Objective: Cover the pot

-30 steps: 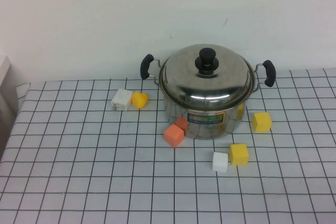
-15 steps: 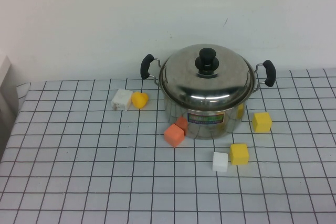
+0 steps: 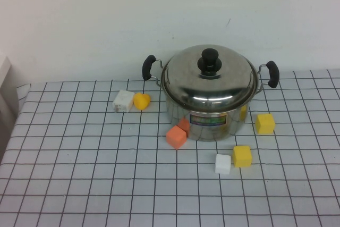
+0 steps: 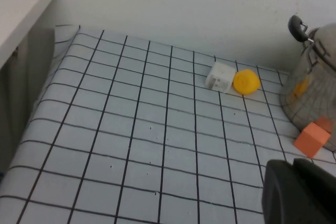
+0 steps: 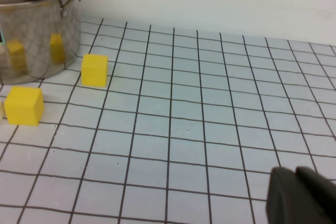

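The steel pot (image 3: pixel 212 116) with two black side handles and a colourful label stands at the back middle of the checked table. The domed steel lid (image 3: pixel 210 84) with a black knob (image 3: pixel 209 61) sits on it. Neither gripper shows in the high view. My left gripper (image 4: pixel 295 190) is shut and empty, low over the cloth to the left of the pot (image 4: pixel 312 98). My right gripper (image 5: pixel 300 195) is shut and empty, over the cloth well to the right of the pot (image 5: pixel 31 40).
Foam blocks lie around the pot: a white block (image 3: pixel 123 100) and a yellow round piece (image 3: pixel 141 101) to its left, an orange cube (image 3: pixel 176 137) in front, two yellow cubes (image 3: pixel 264 123) (image 3: pixel 241 156) and a white cube (image 3: pixel 222 164) to the front right. A wall stands behind.
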Action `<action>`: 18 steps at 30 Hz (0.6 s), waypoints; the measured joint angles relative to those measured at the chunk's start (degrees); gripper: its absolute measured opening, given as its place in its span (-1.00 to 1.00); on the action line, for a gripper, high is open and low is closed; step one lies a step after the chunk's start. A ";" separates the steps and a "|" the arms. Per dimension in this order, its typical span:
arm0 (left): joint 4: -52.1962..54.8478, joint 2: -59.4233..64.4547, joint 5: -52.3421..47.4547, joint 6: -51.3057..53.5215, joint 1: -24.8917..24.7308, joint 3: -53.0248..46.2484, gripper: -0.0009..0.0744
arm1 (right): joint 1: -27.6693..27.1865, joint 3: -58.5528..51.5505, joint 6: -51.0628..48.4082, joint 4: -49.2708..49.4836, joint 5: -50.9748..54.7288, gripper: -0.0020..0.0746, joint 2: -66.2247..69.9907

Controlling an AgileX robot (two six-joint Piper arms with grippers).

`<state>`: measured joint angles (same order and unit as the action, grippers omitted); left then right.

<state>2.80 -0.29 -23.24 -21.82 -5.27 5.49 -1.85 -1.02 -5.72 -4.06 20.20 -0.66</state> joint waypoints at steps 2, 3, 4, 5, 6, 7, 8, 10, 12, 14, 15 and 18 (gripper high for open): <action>-0.51 -0.22 4.74 0.38 0.00 -3.11 -0.98 | 0.00 0.00 0.00 0.00 0.00 -0.92 0.00; -0.81 -0.22 6.56 0.53 0.00 -4.24 -0.98 | 0.00 0.00 0.00 0.00 0.00 -0.92 0.00; -1.25 -0.25 8.33 0.64 0.00 -5.45 -0.98 | 0.00 0.00 0.00 0.00 0.00 -0.92 0.00; -1.92 -0.25 9.42 0.64 0.00 -6.26 -0.98 | 0.00 0.00 0.00 0.00 0.00 -0.92 0.00; -2.80 -0.25 9.93 0.64 0.00 -6.64 -0.98 | 0.00 0.00 0.00 0.00 0.00 -0.92 0.00; -3.74 -0.25 9.94 0.64 0.00 -6.63 -0.98 | 0.00 0.00 0.00 0.00 0.00 -0.92 0.00; -4.82 -0.25 9.39 0.64 0.00 -6.63 -0.98 | 0.00 0.00 0.00 0.00 0.00 -0.92 0.00; -6.65 -0.36 6.08 0.64 0.00 -6.63 -0.98 | 0.00 0.00 0.00 0.00 0.00 -0.92 0.00; -7.50 -0.36 5.08 2.24 0.00 -6.51 -0.98 | 0.00 0.00 0.00 0.00 0.00 -0.92 0.00; -7.88 -0.36 4.94 4.38 0.00 -6.51 -0.98 | 0.00 0.00 0.00 0.00 0.00 -0.92 0.00; -8.00 -0.36 4.94 5.10 0.09 -6.51 -0.98 | 0.00 0.00 0.00 0.00 0.00 -0.92 0.00; -8.10 -0.36 4.84 6.97 0.69 -6.51 -0.98 | 0.00 0.00 0.00 0.00 0.00 -0.92 0.00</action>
<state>-5.30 -0.65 -18.40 -14.85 -4.58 -1.02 -1.85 -1.02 -5.72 -4.06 20.20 -0.66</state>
